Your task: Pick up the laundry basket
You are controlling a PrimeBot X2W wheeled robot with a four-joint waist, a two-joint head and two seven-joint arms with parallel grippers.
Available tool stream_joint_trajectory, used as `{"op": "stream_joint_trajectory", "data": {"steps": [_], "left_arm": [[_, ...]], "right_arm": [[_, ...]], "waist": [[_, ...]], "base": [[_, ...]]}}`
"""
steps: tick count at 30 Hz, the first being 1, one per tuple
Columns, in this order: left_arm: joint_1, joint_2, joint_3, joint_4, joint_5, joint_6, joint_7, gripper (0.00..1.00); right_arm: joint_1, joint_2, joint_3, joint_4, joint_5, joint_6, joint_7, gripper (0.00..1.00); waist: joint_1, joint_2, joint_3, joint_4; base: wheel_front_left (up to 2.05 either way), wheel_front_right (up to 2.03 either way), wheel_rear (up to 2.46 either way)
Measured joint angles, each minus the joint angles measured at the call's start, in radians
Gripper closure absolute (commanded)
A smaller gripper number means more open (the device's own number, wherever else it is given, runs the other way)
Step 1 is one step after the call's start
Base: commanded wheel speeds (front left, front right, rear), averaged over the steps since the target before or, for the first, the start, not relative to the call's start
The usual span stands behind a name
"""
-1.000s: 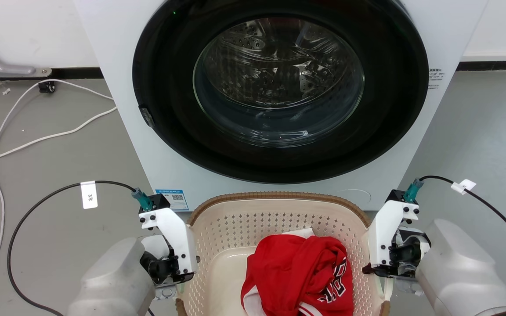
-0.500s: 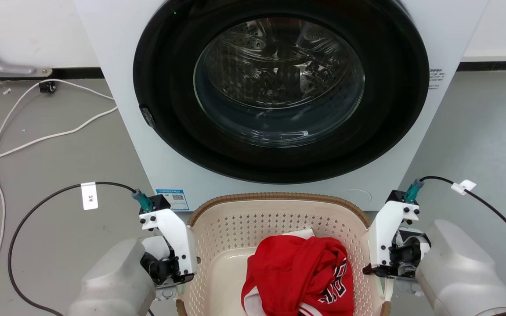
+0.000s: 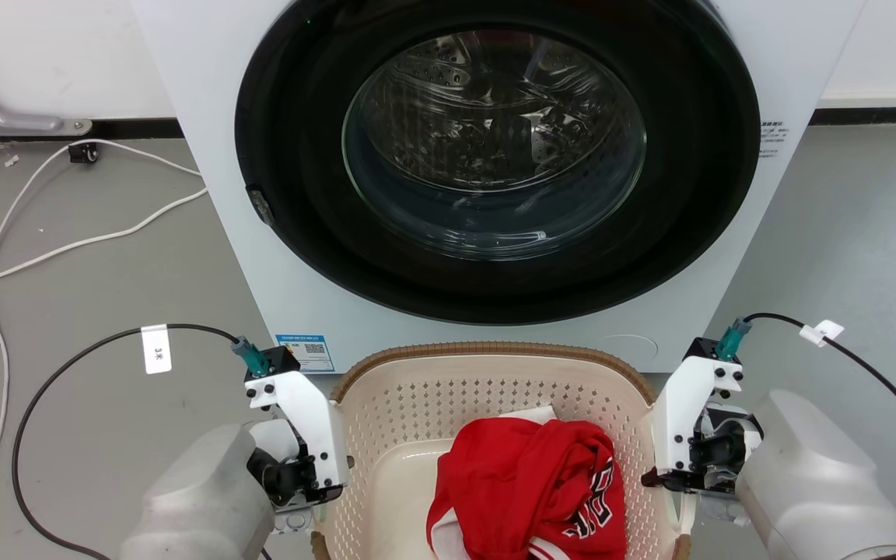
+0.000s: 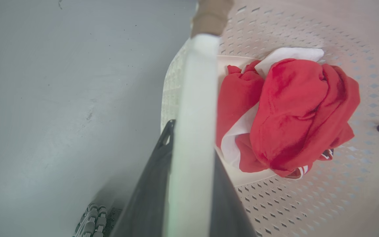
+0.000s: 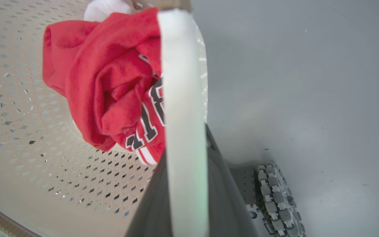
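The cream laundry basket (image 3: 417,397), with perforated walls and a brown woven rim, sits at the bottom centre just in front of the washing machine. A crumpled red jersey (image 3: 526,482) lies inside it. My left gripper (image 3: 312,498) points down at the basket's left side. In the left wrist view, my left gripper (image 4: 192,141) is shut on the white handle (image 4: 197,82). My right gripper (image 3: 681,498) is at the right side. The right wrist view shows my right gripper (image 5: 186,144) shut on the other white handle (image 5: 176,65). Whether the basket rests on the floor I cannot tell.
The white washing machine (image 3: 222,233) stands close behind the basket, its round glass door (image 3: 495,140) shut. A white cable (image 3: 67,241) lies on the grey floor at the left. Black cables (image 3: 67,358) loop from both wrists. My base's wheel (image 5: 275,197) is under the right handle.
My left wrist and its cable tag have dipped very slightly. The basket, the jersey and the right arm have held still.
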Motion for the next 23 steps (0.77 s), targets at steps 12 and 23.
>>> {"op": "stream_joint_trajectory", "data": {"steps": [12,23], "left_arm": [[0.0,0.003,-0.011,-0.001,-0.01,0.0,-0.004,1.0],[0.003,0.003,-0.02,0.0,-0.019,0.0,-0.006,1.0]], "right_arm": [[0.001,0.003,-0.013,0.0,-0.007,0.0,-0.001,1.0],[0.007,0.004,-0.022,0.0,-0.013,0.0,-0.002,1.0]], "waist": [[0.0,0.0,0.003,-0.001],[0.0,0.0,0.0,0.001]], "base": [[0.0,0.0,0.0],[0.0,0.0,0.0]]}}
